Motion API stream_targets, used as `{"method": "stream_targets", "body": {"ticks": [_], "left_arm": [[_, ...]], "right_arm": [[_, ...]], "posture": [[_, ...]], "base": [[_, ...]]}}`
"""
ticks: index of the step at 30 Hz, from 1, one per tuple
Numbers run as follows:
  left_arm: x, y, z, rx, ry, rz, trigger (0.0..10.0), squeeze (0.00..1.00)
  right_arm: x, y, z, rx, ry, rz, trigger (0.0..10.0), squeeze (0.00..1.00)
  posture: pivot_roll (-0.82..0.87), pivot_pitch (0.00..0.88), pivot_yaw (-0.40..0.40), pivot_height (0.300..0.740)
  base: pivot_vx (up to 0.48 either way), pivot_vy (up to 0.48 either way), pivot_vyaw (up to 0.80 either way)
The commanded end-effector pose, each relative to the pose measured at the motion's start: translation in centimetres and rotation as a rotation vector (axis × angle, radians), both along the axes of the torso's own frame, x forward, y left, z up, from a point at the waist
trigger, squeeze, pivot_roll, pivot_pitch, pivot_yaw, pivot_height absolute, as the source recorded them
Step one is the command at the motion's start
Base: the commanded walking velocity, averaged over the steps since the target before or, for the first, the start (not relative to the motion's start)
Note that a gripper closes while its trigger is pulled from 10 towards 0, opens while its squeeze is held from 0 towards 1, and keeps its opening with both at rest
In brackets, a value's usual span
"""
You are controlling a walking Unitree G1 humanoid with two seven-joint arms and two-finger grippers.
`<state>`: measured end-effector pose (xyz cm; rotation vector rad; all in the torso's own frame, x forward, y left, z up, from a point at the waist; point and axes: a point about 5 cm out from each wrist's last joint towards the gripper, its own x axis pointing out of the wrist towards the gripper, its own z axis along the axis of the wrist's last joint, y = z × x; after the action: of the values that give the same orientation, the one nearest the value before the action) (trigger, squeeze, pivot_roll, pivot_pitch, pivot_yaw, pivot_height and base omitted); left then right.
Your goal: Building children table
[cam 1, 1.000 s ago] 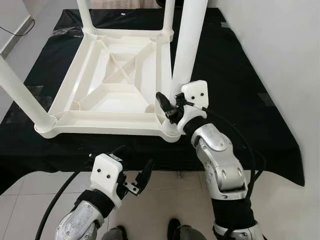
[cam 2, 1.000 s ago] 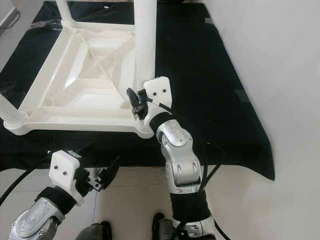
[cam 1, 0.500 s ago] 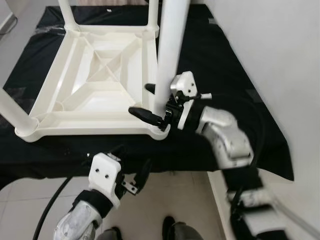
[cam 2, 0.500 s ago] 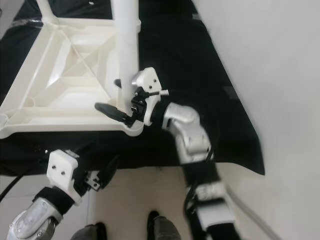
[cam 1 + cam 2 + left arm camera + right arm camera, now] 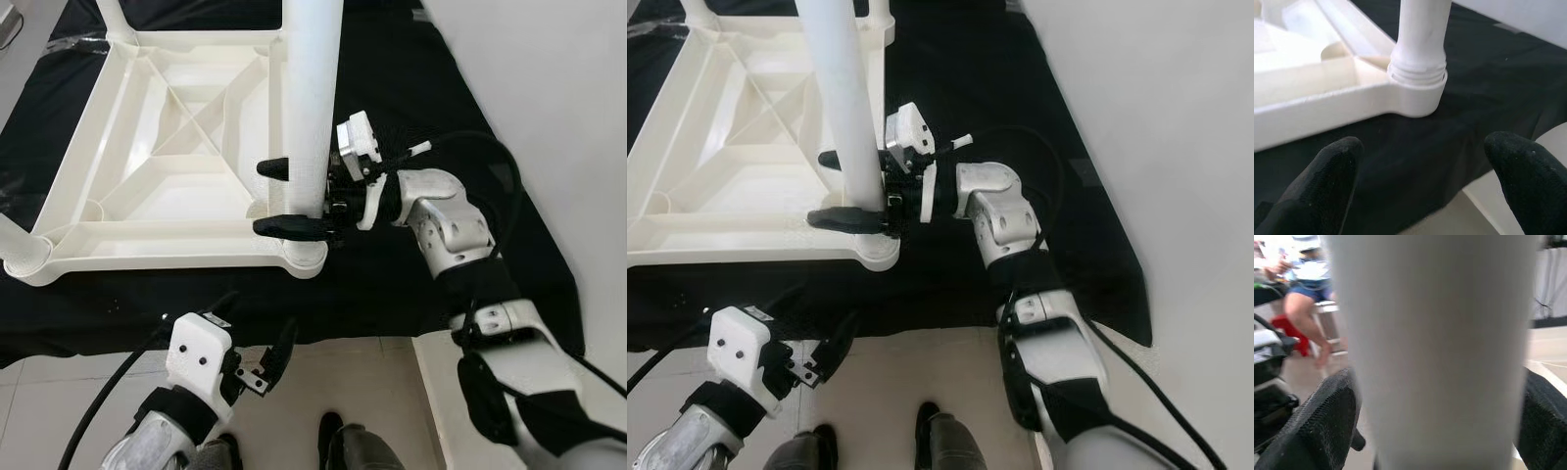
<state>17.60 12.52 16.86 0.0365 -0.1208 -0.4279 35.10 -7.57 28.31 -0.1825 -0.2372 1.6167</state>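
- Black cloth [image 5: 470, 117]: under all parts.
- Upturned white table top [image 5: 167, 147]: lies on cloth, ahead of both claws.
- White leg [image 5: 312, 98]: upright in near-right corner socket, btwn right claw [image 5: 289, 196] fingers.
- Right claw: fingers astride leg, pinching it.
- Left claw [image 5: 257, 328]: spread, low, short of cloth edge.

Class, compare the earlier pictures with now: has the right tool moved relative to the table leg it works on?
Yes. The right tool has swung from beside the socket to straddle the white leg, one finger on either side, just above the corner socket.
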Motion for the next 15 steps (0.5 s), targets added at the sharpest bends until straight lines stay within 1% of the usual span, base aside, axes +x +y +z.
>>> {"method": "stream_targets", "body": {"ticks": [1, 2, 3, 4, 8, 11, 15], "left_arm": [[-0.47, 0.07, -0.15, 0.015, 0.021, -0.007, 10.0, 0.00], [-0.54, 0.10, -0.14, 0.016, 0.023, -0.007, 10.0, 0.00], [-0.54, 0.10, -0.14, 0.016, 0.023, -0.007, 10.0, 0.00], [-0.58, 0.12, -0.14, 0.016, 0.024, -0.007, 10.0, 0.00], [-0.70, 0.14, -0.11, 0.017, 0.029, -0.009, 10.0, 0.00], [-0.67, 0.14, -0.13, 0.018, 0.031, -0.010, 10.0, 0.00], [-0.48, 0.12, -0.25, 0.016, 0.033, -0.010, 10.0, 0.00]], "right_arm": [[0.05, 0.16, 0.24, -0.004, -0.013, 0.032, 8.2, 0.00], [0.17, 0.10, 0.32, -0.012, -0.020, 0.035, 4.2, 0.00], [0.17, 0.10, 0.32, -0.012, -0.020, 0.035, 4.2, 0.00], [0.25, 0.06, 0.37, -0.016, -0.023, 0.037, 0.0, 0.00], [0.26, -0.02, 0.55, -0.016, -0.018, 0.080, 0.0, 0.00], [0.26, -0.18, 0.55, -0.018, -0.019, 0.089, 0.0, 0.00], [0.48, -0.83, 0.35, -0.027, -0.036, 0.050, 0.0, 0.00]], "posture": [[0.19, 0.339, -0.074, 0.740], [0.19, 0.342, -0.071, 0.740], [0.19, 0.342, -0.071, 0.740], [0.19, 0.342, -0.070, 0.740], [0.18, 0.345, -0.068, 0.740], [0.18, 0.342, -0.067, 0.740], [0.16, 0.329, -0.066, 0.740]], "base": [[0.000, 0.000, 0.00], [0.000, 0.000, 0.00], [0.000, 0.000, 0.00], [0.000, 0.000, 0.00], [0.000, 0.000, 0.00], [0.000, 0.000, 0.00], [0.000, 0.000, 0.00]]}}
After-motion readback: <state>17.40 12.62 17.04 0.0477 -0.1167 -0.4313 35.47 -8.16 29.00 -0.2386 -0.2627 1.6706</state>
